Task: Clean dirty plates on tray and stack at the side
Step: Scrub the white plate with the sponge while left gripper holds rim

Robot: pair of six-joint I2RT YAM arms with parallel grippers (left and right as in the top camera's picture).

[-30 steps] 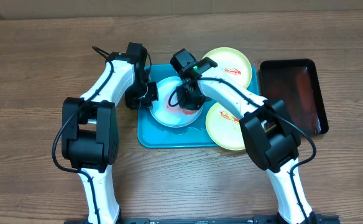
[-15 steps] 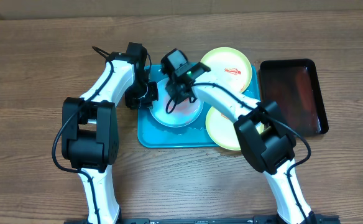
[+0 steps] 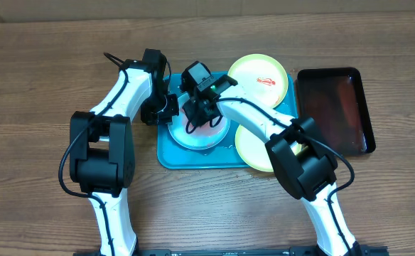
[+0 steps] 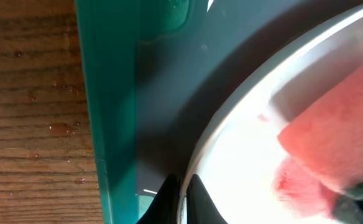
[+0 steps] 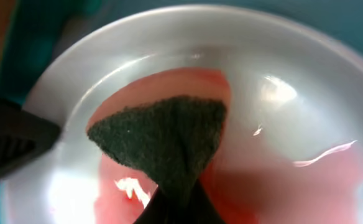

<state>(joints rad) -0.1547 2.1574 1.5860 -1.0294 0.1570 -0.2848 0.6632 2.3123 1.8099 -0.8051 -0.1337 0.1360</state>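
Observation:
The pale blue-white plate lies on the turquoise tray, smeared with red sauce. My left gripper is shut on the plate's left rim; its fingertips pinch the rim over the tray. My right gripper is shut on a dark sponge and presses it on the red-smeared plate. Two pale yellow-green plates with red smears lie at the right, one at the back and one nearer.
A glossy black tray stands on the wooden table at the far right. Water drops lie on the wood left of the turquoise tray. The left arm reaches in to the tray's left edge, and the right arm reaches over the tray from the right.
My right gripper has slid left across the blue-white plate with the sponge. The left gripper has stayed on the rim.

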